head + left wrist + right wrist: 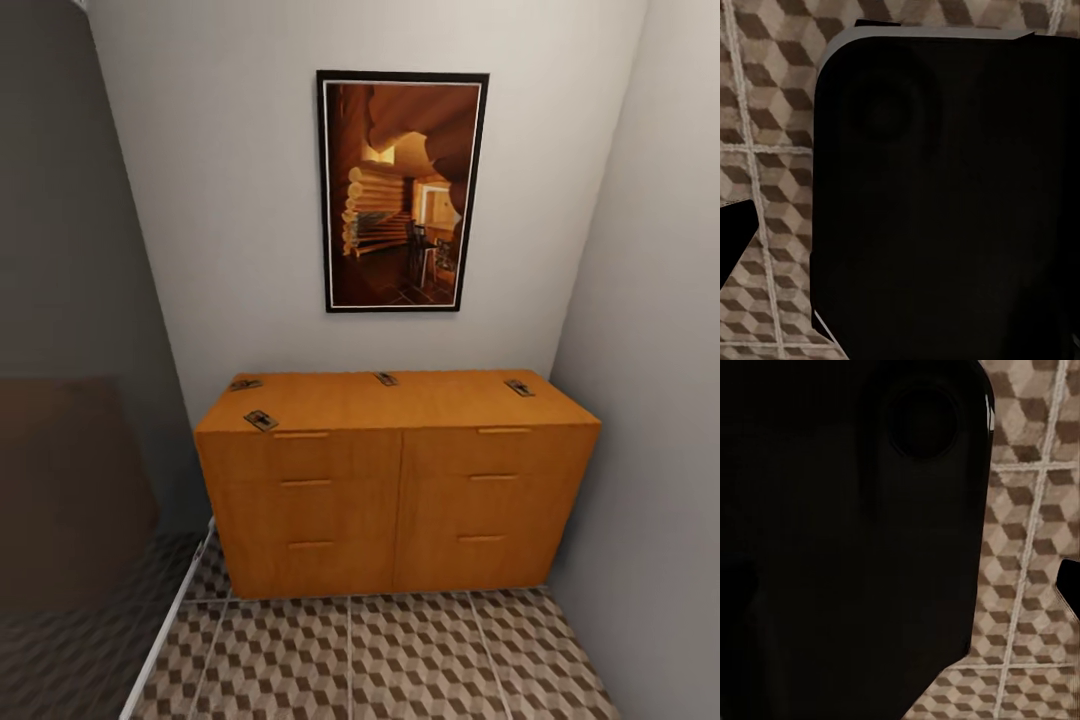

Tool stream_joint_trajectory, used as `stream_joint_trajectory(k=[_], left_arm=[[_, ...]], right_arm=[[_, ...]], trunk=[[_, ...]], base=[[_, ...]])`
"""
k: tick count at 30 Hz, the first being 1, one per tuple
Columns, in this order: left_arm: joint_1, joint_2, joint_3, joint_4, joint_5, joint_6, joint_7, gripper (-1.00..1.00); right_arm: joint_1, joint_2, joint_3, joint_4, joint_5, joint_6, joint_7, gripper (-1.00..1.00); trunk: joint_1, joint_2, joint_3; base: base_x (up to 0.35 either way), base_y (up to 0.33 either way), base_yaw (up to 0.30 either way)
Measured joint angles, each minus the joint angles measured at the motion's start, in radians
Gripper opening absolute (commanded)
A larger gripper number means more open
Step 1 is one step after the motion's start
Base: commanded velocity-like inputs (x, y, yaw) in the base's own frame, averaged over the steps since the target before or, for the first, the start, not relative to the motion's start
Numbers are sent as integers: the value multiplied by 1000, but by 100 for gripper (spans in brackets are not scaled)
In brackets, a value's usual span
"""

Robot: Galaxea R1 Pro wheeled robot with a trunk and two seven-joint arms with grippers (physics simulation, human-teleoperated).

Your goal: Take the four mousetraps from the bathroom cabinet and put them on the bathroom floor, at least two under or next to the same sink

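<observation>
You face an orange cabinet bearing four mousetraps under a framed picture.
Traps lie at its left corners, back edge and right back corner; you cannot tell how the fingers stand.

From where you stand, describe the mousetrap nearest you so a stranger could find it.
Below the framed picture stands the low orange-brown wooden cabinet. Its flat top carries four tiny dark-brown mousetraps. The nearest mousetrap lies at the front left edge above a drawer handle; the other three sit back by the wall.
</observation>
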Motion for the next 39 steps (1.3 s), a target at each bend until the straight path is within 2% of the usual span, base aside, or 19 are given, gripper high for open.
stream_joint_trajectory(k=[13,39], left_arm=[[0,0,0,0,0,1,0,100],[0,1,1,0,1,2,0,100]], right_arm=[[0,0,0,0,0,0,0,100],[0,0,0,0,0,2,0,100]], trunk=[[0,0,0],[-1,0,0]], base=[[46,0,82],[298,0,1]])
